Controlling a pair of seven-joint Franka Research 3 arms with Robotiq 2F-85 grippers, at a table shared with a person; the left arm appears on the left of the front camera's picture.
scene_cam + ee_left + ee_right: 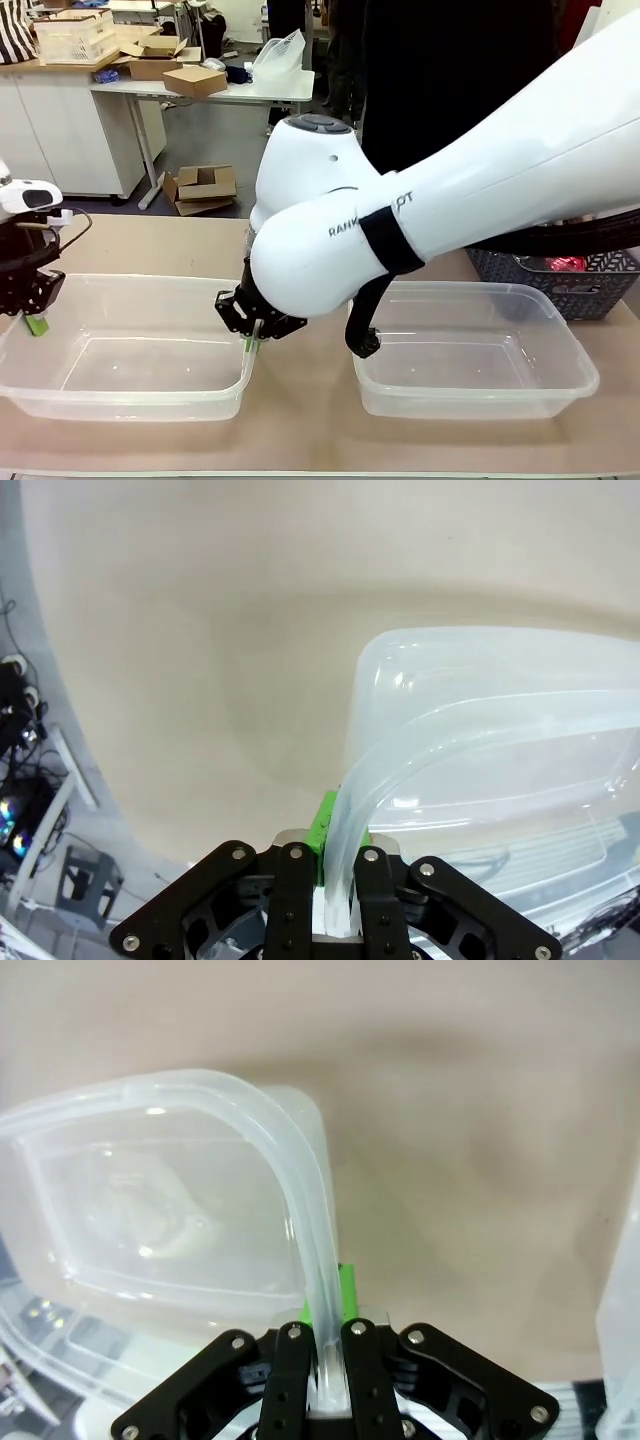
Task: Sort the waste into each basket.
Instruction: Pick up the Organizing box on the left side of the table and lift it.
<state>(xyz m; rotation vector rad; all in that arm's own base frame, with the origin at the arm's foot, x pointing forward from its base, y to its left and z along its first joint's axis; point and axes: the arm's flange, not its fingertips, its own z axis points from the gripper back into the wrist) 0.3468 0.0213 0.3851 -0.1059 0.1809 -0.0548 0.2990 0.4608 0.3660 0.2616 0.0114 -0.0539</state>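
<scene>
the left tub (120,398) sits at the desk's (300,445) near left corner. the left gripper (36,322) is clamped shut on its left rim, the right gripper (254,340) on its right rim. the right tub (470,395) stands just beside. the right arm (480,190) crosses the middle, hiding the far edge. a dark lattice basket (585,280) sits behind the right tub.

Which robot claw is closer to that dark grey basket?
Right. The right gripper pinches the left tub at its right rim, toward the dark grey basket; the left gripper pinches its left rim, farther away.
</scene>
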